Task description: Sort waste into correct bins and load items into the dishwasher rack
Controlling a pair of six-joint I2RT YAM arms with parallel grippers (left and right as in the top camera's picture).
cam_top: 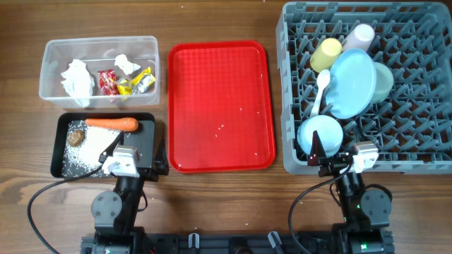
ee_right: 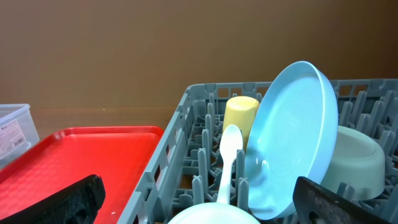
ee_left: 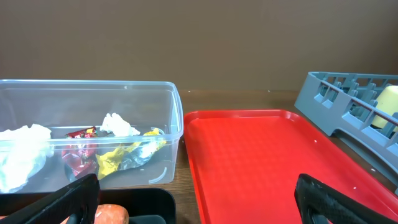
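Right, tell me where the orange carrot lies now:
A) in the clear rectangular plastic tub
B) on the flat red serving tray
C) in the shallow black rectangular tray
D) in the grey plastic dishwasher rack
C: the overhead view shows the orange carrot lying along the far side of the shallow black rectangular tray, next to the white rice-like grains.

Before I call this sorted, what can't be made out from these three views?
Pink cup: absent from the right wrist view, probably behind the plate.
Far bowl: overhead, the plate covers its left side.
Carrot: left wrist, cut off by the bottom edge.
White specks on the red tray: overhead, too small to identify.
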